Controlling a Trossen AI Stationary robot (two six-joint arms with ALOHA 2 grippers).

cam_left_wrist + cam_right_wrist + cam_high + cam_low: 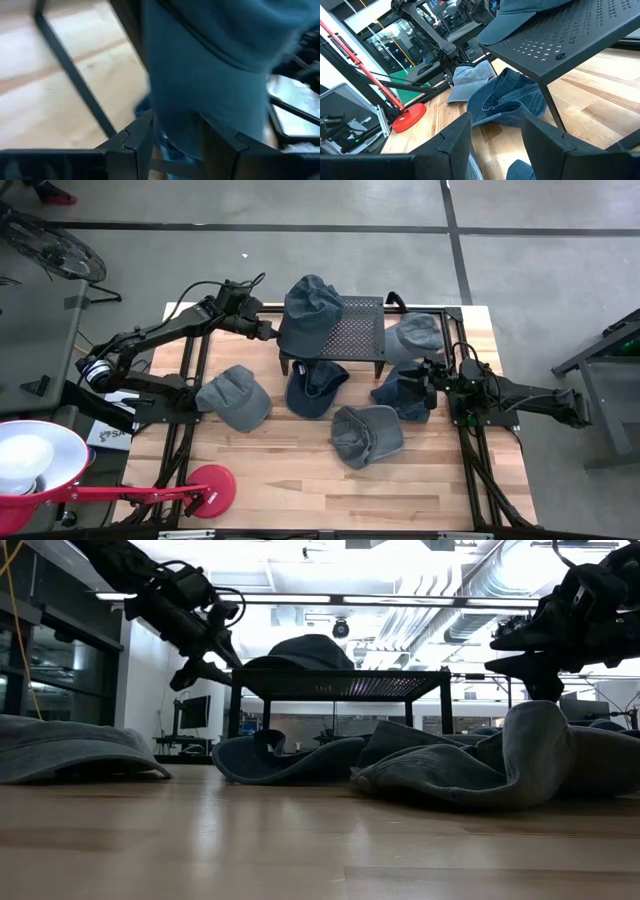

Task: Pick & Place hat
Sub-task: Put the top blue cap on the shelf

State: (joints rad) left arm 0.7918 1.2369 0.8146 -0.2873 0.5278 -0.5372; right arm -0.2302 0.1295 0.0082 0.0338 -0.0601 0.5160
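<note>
Now left gripper (272,332) jaws spread beside hat (308,308) on rack (355,330); back out level, avoid snagging brim. Right gripper (432,380) jaws spread, idle.

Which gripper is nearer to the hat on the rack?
Left. The left gripper is right at the edge of the hat on the rack; the right gripper hovers beyond the rack's opposite end.

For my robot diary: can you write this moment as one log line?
left claw: open at blue denim hat on black perforated metal rack | right claw: open, waiting
</note>
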